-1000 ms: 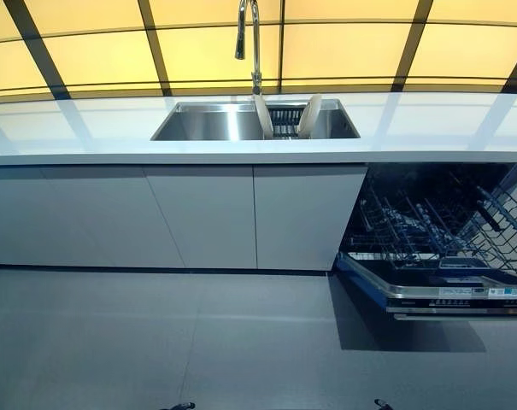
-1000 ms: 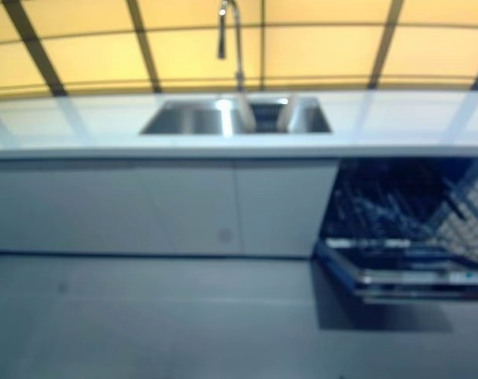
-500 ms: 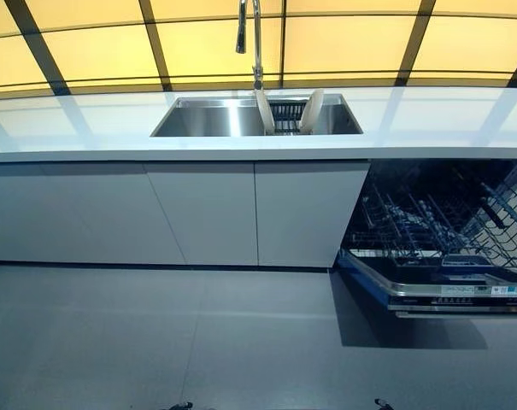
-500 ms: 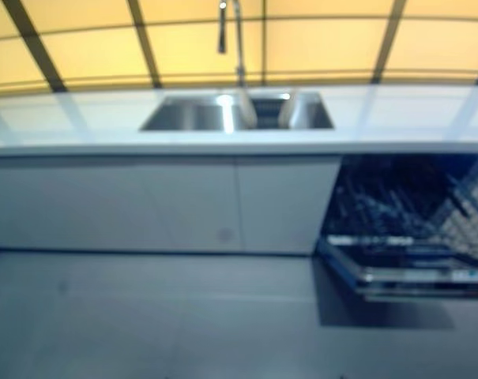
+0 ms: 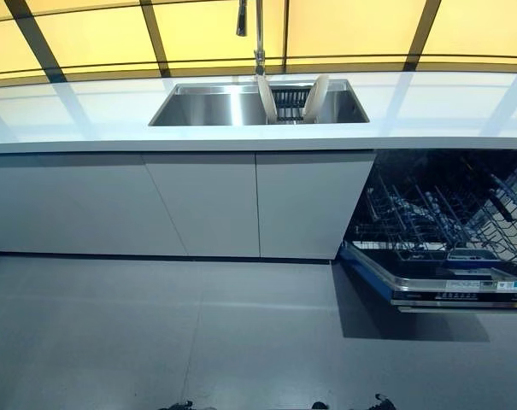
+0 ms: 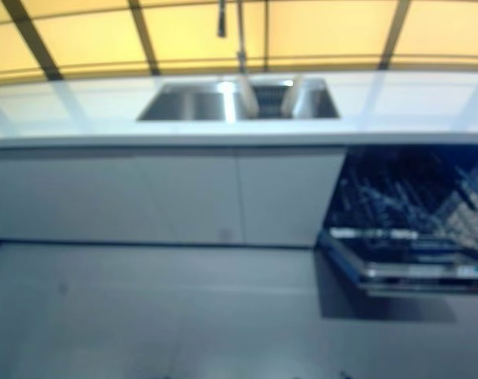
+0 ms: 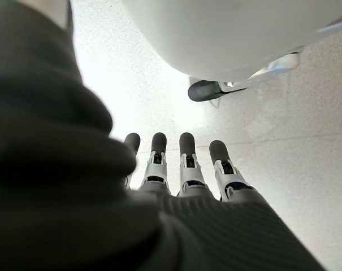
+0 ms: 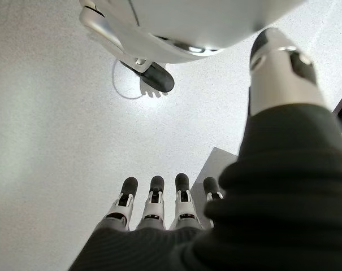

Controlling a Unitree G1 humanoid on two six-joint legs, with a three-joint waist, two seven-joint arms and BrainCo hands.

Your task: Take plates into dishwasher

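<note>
Two cream plates [image 5: 267, 97] [image 5: 315, 96] stand on edge in a dark rack [image 5: 289, 102] at the right end of the steel sink [image 5: 208, 106]. To the right, under the counter, the dishwasher [image 5: 442, 231] is open, with its wire rack pulled out over the lowered door. Only fingertips show at the bottom edge of the eye views. In the left wrist view my left hand [image 7: 185, 169] hangs with straight fingers over the floor, holding nothing. My right hand [image 8: 154, 206] hangs the same way in the right wrist view, its fingers straight and empty.
A white counter [image 5: 446, 111] runs across the view, with a tall tap [image 5: 256, 34] behind the sink. Grey cabinet doors [image 5: 211, 201] fill the front below it. Grey floor [image 5: 198, 333] lies between me and the cabinets.
The whole picture has shifted: the sink and counter sit higher and the cabinets look nearer, so the camera has moved. The plates and the dishwasher have not changed.
</note>
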